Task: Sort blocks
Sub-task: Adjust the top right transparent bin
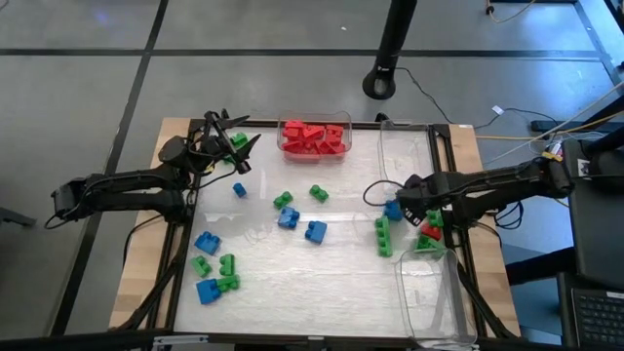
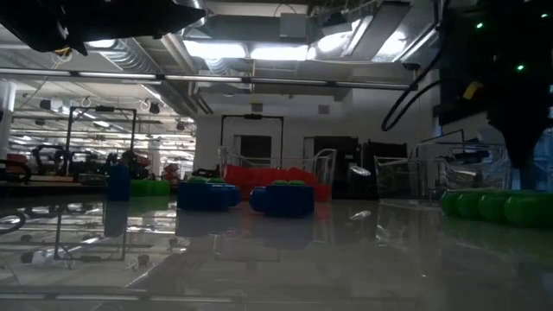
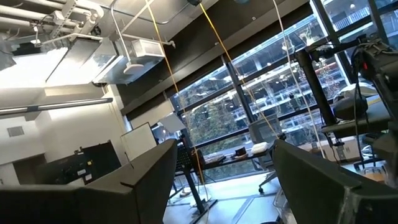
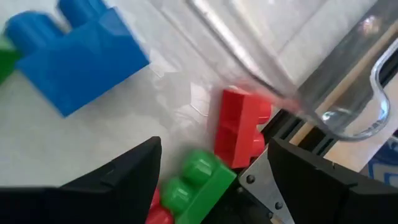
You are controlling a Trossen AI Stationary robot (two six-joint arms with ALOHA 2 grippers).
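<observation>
Over by the bench's right edge, the right gripper [image 4: 211, 171] hovered with fingers released above a red block [image 4: 241, 126], so closing on it looked next, while the left gripper [image 1: 237, 146] waited spread open at the far left corner.

High cam looked straight down on the whole bench [image 1: 322, 283] w/ both arms. Low cam sat at bench-top level, facing across it into the room; blue blocks [image 2: 283, 199] near mid-frame appeared in high view too. Left wrist cam pointed up and away from the bench, at ceiling and windows [image 3: 292, 68]. Right wrist cam was v. close to the bench, on a red block [image 4: 239, 127] beside the clear bin [image 4: 323, 68], the block hidden from above by the right arm.
</observation>
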